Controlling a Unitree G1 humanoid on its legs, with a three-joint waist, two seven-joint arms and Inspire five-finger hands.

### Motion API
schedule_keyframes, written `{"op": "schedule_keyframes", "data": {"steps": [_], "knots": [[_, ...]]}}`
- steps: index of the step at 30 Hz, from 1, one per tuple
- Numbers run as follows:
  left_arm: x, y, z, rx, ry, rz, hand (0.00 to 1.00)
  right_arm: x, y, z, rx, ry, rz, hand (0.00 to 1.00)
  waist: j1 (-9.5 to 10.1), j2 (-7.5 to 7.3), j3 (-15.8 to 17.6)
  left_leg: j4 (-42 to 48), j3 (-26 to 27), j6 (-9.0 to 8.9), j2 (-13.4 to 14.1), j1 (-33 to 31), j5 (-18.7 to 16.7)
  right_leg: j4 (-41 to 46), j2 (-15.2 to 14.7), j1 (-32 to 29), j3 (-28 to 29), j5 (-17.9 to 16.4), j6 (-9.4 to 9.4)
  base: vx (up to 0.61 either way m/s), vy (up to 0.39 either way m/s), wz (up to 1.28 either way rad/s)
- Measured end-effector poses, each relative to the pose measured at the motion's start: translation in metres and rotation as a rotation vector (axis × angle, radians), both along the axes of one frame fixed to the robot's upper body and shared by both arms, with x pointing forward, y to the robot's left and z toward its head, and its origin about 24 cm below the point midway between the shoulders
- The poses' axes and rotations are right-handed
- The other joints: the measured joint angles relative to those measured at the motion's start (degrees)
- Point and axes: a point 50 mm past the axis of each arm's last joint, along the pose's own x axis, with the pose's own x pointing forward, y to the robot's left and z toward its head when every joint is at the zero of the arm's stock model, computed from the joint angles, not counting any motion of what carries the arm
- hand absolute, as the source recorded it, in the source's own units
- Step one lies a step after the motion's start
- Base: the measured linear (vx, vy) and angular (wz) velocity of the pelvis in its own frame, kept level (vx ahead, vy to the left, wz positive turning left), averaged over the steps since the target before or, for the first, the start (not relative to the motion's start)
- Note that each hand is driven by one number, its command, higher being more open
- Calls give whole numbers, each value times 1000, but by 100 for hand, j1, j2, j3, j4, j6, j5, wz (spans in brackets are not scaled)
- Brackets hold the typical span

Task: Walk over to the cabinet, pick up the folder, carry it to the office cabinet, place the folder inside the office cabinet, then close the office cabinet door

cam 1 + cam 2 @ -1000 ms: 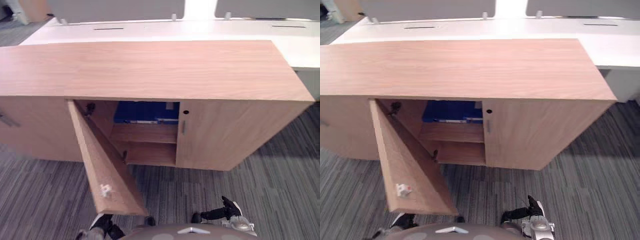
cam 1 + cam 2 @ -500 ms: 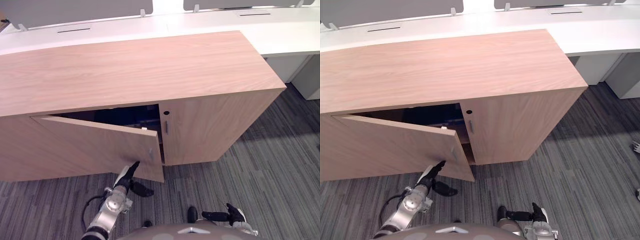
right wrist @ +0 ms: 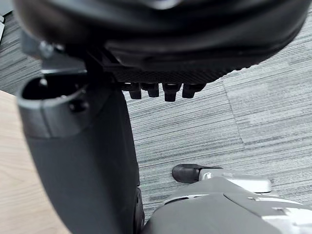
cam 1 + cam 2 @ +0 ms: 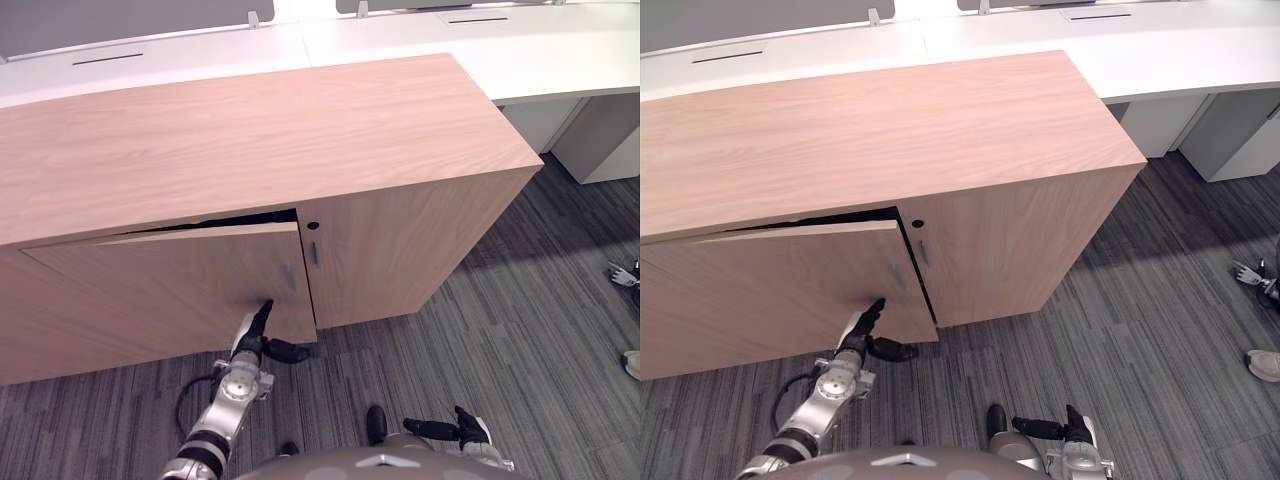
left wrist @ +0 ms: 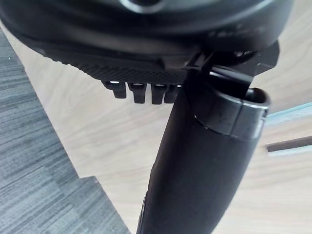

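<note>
Office cabinet door (image 4: 160, 290) nearly shut, thin gap along top. L hand (image 4: 250, 345) nearer: fingers straight, tips on door face by free edge, hinge side far left. R hand (image 4: 470, 430) relaxed, low, idle.

Left arm (image 4: 213, 428): reaches forward and low, wrist in line with the forearm
Left hand (image 4: 250, 344): fingers straight, pointing ahead, thumb splayed sideways
Right hand (image 4: 466, 427): low by the body, fingers loosely extended

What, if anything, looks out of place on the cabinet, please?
The left door is ajar, angled out from the cabinet with a dark gap along its top. The left hand has straight fingers against the door's lower corner. Nothing else stands out.
</note>
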Motion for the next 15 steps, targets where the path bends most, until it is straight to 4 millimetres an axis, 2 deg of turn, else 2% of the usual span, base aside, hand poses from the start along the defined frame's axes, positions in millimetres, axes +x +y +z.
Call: {"op": "schedule_keyframes", "data": {"steps": [10,15], "knots": [[2,-2,0,-88,-9,86,100,5,2,1,-2,-11,-1,100,-41,-43,22,4,-35,3,-7,-3,2,-7,-6,4,-16,15,-4,-13,-1,0],[-11,-6,-7,-187,34,117,100,10,4,1,6,-25,-6,100,-26,-59,31,-10,-80,9,-13,-12,6,-7,-11,7,-66,13,-3,0,0,2]]}}
